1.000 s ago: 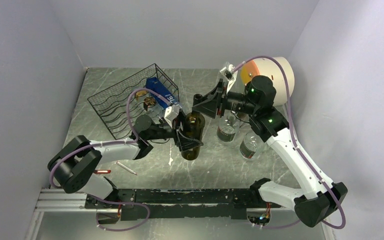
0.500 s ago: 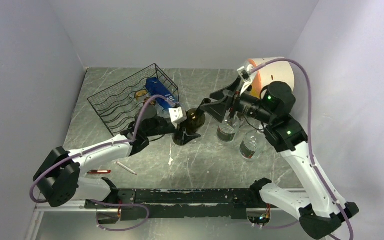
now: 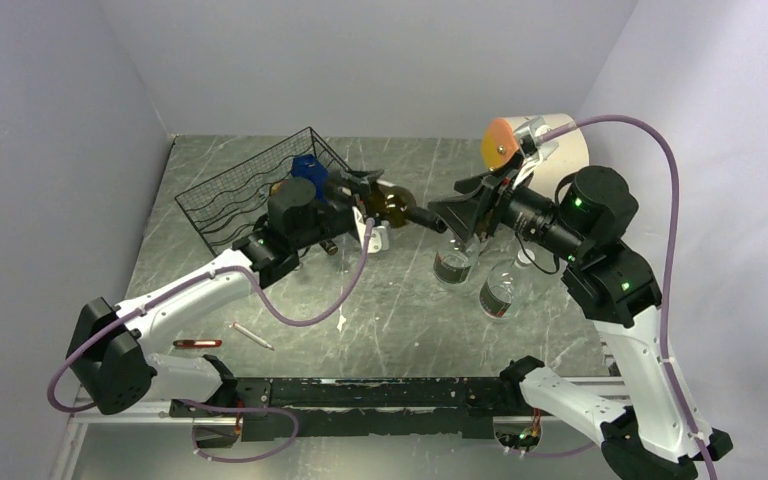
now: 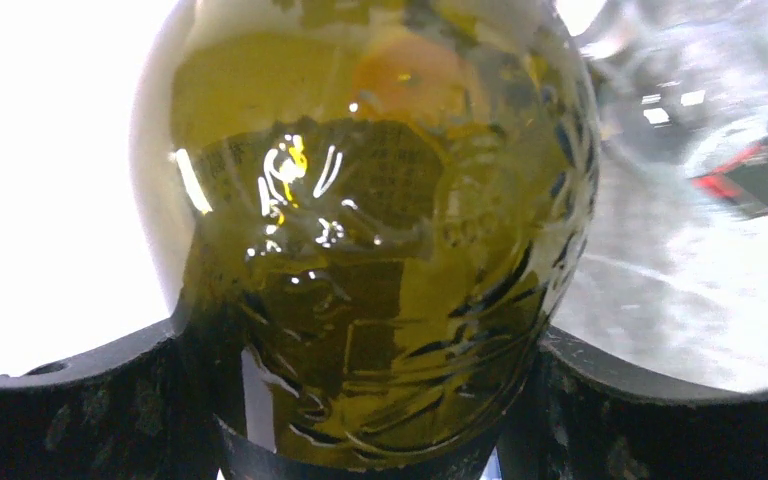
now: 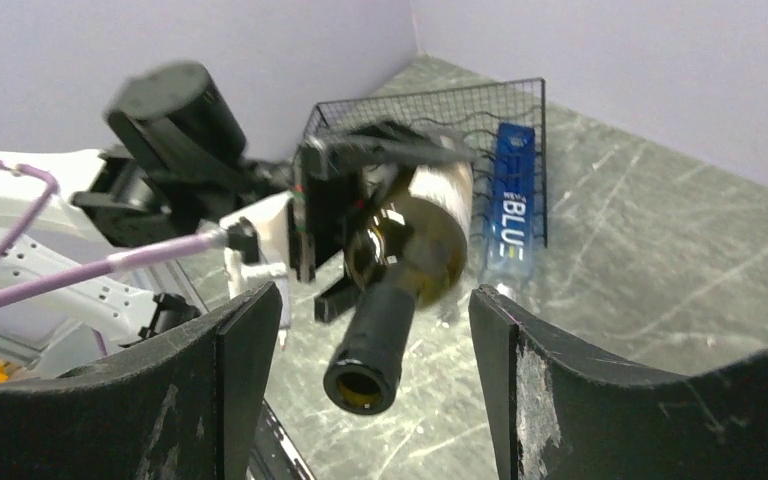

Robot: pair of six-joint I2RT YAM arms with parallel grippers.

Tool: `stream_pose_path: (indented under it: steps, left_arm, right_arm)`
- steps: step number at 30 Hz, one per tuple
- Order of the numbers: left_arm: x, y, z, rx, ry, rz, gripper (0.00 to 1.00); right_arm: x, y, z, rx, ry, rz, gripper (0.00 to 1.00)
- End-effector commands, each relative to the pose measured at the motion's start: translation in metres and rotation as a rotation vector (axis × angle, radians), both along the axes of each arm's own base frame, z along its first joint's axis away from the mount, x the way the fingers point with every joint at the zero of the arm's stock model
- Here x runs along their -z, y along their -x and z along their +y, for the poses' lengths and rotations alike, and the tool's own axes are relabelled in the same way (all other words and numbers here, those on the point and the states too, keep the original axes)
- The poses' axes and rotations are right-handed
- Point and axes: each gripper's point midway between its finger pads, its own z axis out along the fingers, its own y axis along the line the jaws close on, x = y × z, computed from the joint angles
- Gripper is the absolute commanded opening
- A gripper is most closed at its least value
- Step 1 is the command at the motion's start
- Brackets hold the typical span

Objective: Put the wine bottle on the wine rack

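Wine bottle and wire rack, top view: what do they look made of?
The dark olive-green wine bottle looks like glossy tinted glass: translucent, with sharp highlights in the left wrist view. The black wavy wine rack looks like thin metal wire, probably matte-coated: slim rods, no glint.

The left arm (image 3: 190, 295) stretches from its base at the near left, forward and to the right. Its wrist (image 3: 295, 210) is turned so that the left gripper (image 3: 368, 193) points right. Its fingers (image 4: 90, 400) clamp the body of the wine bottle (image 3: 392, 205), which lies sideways in the grip. The right arm (image 3: 640, 340) stands tall, with its forearm about level and pointing left. The right gripper (image 5: 370, 300) has its jaws spread above the bottle's neck, and neither touches it.
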Motion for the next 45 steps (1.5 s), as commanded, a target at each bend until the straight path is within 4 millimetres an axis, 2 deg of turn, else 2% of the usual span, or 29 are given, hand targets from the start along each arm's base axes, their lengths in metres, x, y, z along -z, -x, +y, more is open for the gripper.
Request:
stream_pose_path:
  steps: [1, 7, 17, 25, 30, 35, 45]
  left_arm:
    - [-0.099, -0.021, 0.009, -0.087, -0.041, -0.434, 0.07]
    - [-0.108, -0.024, 0.001, -0.033, -0.222, -0.629, 0.07]
    - [-0.121, -0.021, -0.012, 0.021, -0.322, -0.86, 0.07]
    - [-0.115, -0.022, -0.018, 0.037, -0.341, -0.875, 0.07]
    - [-0.11, -0.022, -0.02, 0.047, -0.355, -0.866, 0.07]
    - [-0.107, -0.023, -0.022, 0.047, -0.369, -0.863, 0.07]
    - [-0.106, -0.027, -0.025, 0.018, -0.373, -0.818, 0.07]
  right_arm:
    - [0.014, 0.001, -0.016, 0.077, 0.056, 0.055, 0.73]
    - [0.043, -0.007, -0.022, 0.128, 0.133, 0.14, 0.73]
    - [0.092, -0.01, -0.004, 0.025, 0.203, 0.25, 0.73]
    - [0.134, -0.016, 0.011, -0.034, 0.226, 0.345, 0.7]
    - [0.156, -0.027, 0.02, -0.045, 0.238, 0.395, 0.63]
    - [0.164, -0.033, 0.029, -0.068, 0.219, 0.412, 0.57]
    - [0.181, -0.046, 0.038, -0.061, 0.208, 0.465, 0.57]
